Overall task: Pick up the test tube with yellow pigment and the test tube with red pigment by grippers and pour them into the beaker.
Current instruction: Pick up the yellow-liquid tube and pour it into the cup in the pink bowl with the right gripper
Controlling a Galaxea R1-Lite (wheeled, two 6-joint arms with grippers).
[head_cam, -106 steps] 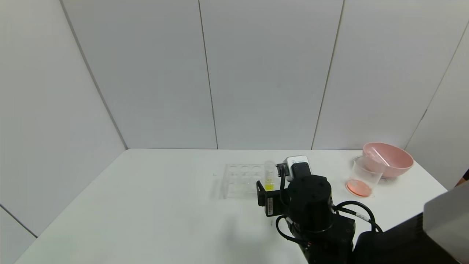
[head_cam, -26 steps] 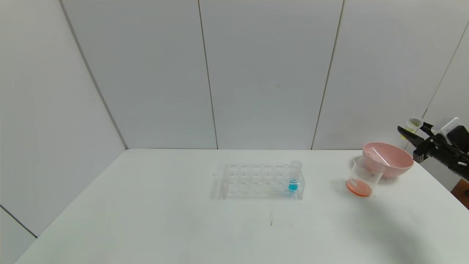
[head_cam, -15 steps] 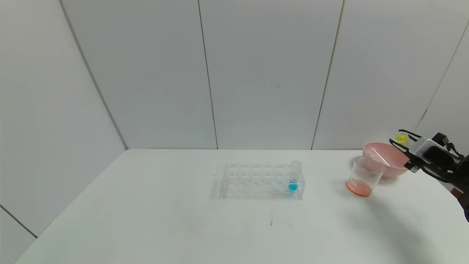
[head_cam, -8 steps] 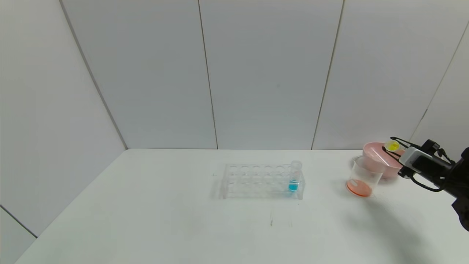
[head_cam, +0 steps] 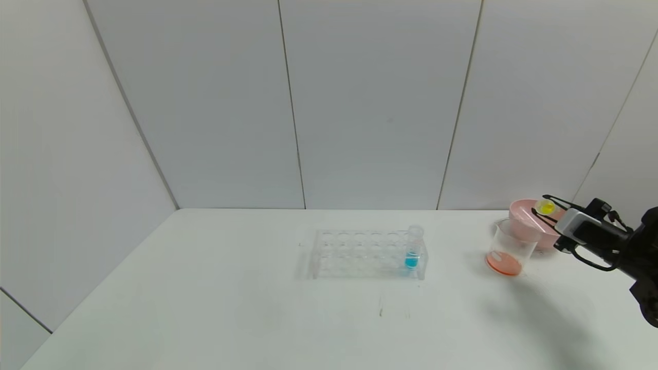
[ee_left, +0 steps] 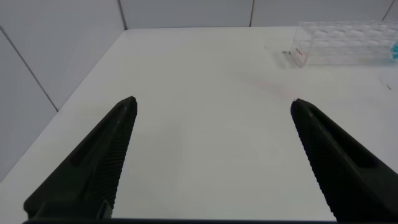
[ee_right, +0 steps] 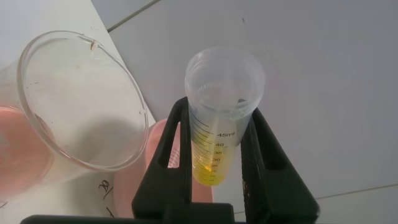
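Note:
My right gripper [head_cam: 539, 204] is shut on the test tube with yellow pigment [head_cam: 546, 207] and holds it above the pink bowl [head_cam: 524, 222], just right of and behind the beaker [head_cam: 509, 249]. The beaker holds red-orange liquid at its bottom. In the right wrist view the tube [ee_right: 224, 118] sits between the fingers [ee_right: 177, 143], tilted, with the yellow liquid low in it, and the beaker's rim [ee_right: 134, 106] is beside it. No tube with red liquid shows. My left gripper [ee_left: 212, 102] is open and empty over the table's left side.
A clear tube rack [head_cam: 354, 254] stands mid-table with a blue-liquid tube [head_cam: 413, 249] at its right end. The rack also shows in the left wrist view [ee_left: 348, 40]. The table's right edge lies close beyond the bowl.
My right gripper has carried the yellow tube from the rack to the right side, then moved it leftward toward the beaker and bowl. The rack now shows only the blue tube.

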